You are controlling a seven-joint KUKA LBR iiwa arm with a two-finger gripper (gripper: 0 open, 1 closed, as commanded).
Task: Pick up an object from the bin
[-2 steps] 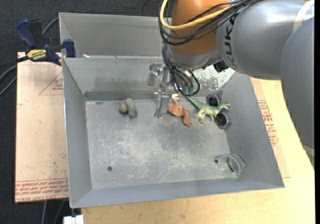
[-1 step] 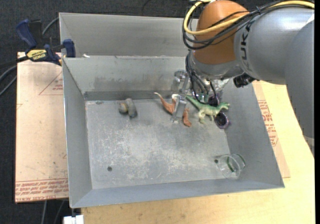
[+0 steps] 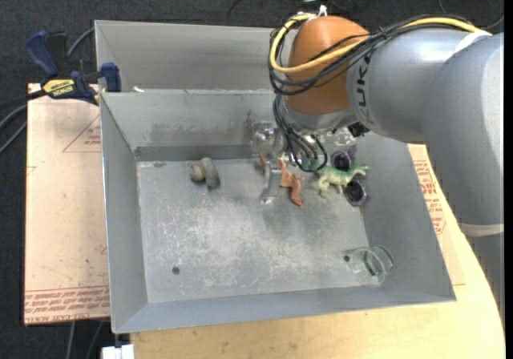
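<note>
My gripper [image 3: 270,191] hangs low over the back middle of the bin, under the arm's orange cover. Right beside it on its right lies a small orange-brown piece [image 3: 295,191], touching or nearly touching the metal. Further right are a light green toy animal [image 3: 340,179] and a dark purple ring-like thing [image 3: 354,191], close together. A small grey-tan lump [image 3: 205,171] sits to the gripper's left, near the back wall.
A clear plastic ring-shaped thing [image 3: 371,260] lies in the front right corner. The arm and its cables hide the back right part of the bin floor.
</note>
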